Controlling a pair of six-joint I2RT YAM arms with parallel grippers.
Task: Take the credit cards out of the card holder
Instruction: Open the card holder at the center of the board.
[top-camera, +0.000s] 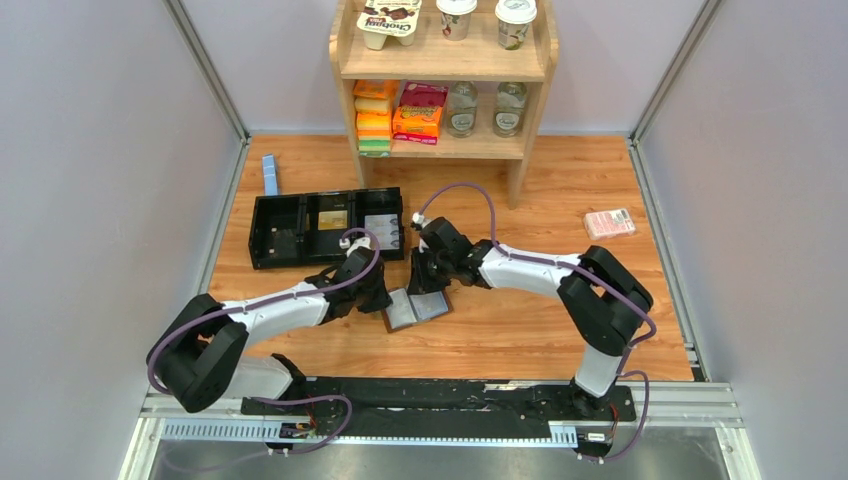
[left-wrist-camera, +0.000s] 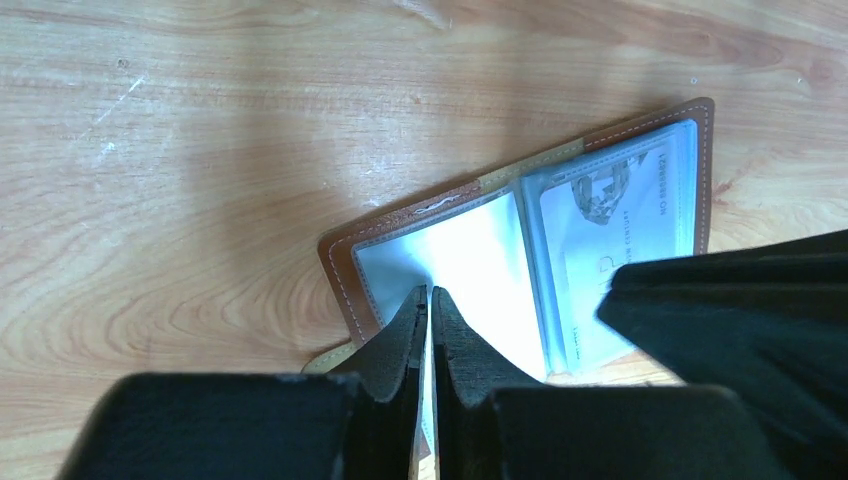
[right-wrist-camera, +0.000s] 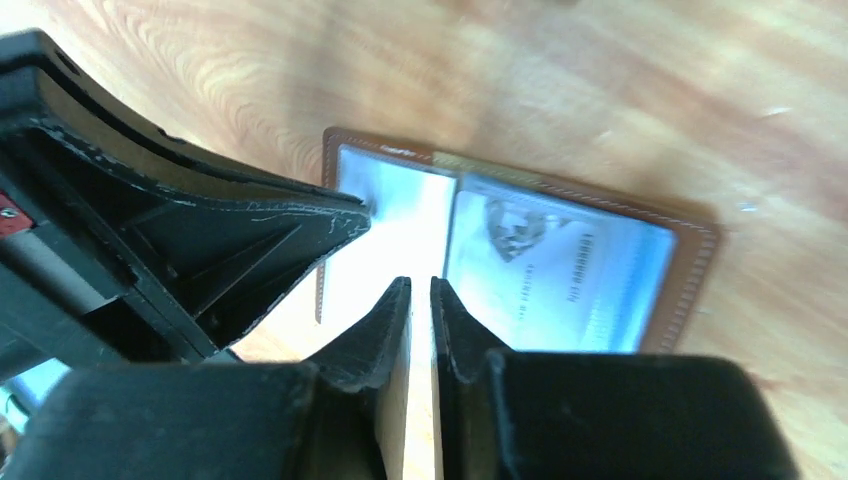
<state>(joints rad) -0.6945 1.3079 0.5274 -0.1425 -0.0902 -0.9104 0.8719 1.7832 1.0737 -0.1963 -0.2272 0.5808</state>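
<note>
The card holder (top-camera: 416, 308) lies open and flat on the wooden table, brown edging round a grey-blue inside (left-wrist-camera: 480, 245) (right-wrist-camera: 690, 270). One pale credit card (left-wrist-camera: 610, 225) (right-wrist-camera: 560, 280) sits under the clear pocket of one half. The other half is washed out by glare. My left gripper (top-camera: 384, 298) (left-wrist-camera: 430, 292) is shut, its tips on the glare-lit half, with only a hairline slit between them. My right gripper (top-camera: 428, 283) (right-wrist-camera: 420, 282) hangs over the holder's far edge by the fold, its jaws a narrow slit apart with nothing visible between them.
A long black compartmented tray (top-camera: 325, 228) lies just behind the grippers. A blue strip (top-camera: 269, 173) lies at the back left. A pink-red packet (top-camera: 609, 222) is on the right. A wooden shelf (top-camera: 445, 75) with groceries stands at the back centre.
</note>
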